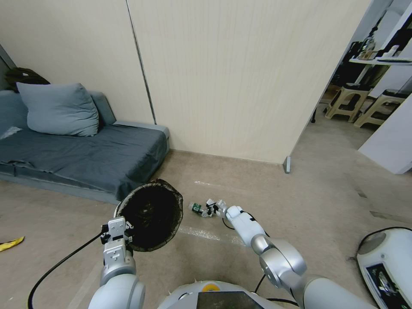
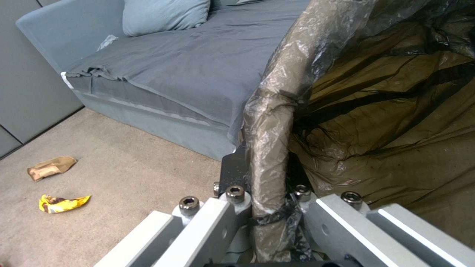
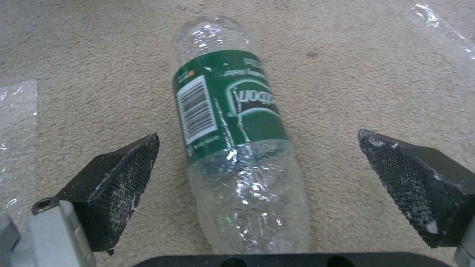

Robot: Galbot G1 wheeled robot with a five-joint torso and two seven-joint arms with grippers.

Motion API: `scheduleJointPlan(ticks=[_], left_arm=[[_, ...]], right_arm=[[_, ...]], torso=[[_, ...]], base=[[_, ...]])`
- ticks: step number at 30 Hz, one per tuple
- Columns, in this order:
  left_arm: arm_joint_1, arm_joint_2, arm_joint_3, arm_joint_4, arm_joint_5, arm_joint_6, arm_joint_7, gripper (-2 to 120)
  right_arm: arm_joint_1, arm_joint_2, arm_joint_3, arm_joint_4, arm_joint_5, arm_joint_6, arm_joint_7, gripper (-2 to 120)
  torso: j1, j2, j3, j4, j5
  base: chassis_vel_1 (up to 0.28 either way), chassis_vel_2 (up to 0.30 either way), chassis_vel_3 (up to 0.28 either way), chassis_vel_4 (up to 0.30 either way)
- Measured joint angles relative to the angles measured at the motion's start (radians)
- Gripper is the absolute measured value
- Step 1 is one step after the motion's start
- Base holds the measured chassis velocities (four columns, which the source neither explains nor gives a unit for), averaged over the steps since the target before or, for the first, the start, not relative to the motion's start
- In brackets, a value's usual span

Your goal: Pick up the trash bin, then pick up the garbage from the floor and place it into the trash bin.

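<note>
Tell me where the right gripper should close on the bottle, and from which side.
Grip the bottle across its labelled middle, coming in at a slant from the right. It lies flat on the carpet, long axis running between the open pads of the right gripper, so closing would likely squeeze its round sides. The clear ends look crumpled and less firm. The left gripper holds the trash bin by its rim.

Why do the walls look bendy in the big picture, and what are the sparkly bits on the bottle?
Head view: the wide lens bows straight lines, so the wall seam curves, and the trash bin held by the left gripper looks tipped. Right wrist view: room light glints off the crinkled clear bottle, lying between the open right gripper pads. Left wrist view: the bin's bag shines softly.
</note>
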Motion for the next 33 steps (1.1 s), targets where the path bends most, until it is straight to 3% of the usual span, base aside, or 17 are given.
scheduleJointPlan(ticks=[26,33], left_arm=[[0.004,-0.006,0.007,0.000,0.020,-0.007,0.000,0],[0.005,-0.007,0.008,0.000,0.021,-0.008,0.000,0]], right_arm=[[-0.007,0.005,0.029,-0.029,0.006,-0.062,0.028,100],[-0.012,0.006,0.035,-0.031,0.009,-0.063,0.027,86]], torso=[[0.000,0.000,0.000,0.0000,0.0000],[0.000,0.000,0.000,0.0000,0.0000]], base=[[0.000,0.000,0.000,0.000],[0.000,0.000,0.000,0.000]])
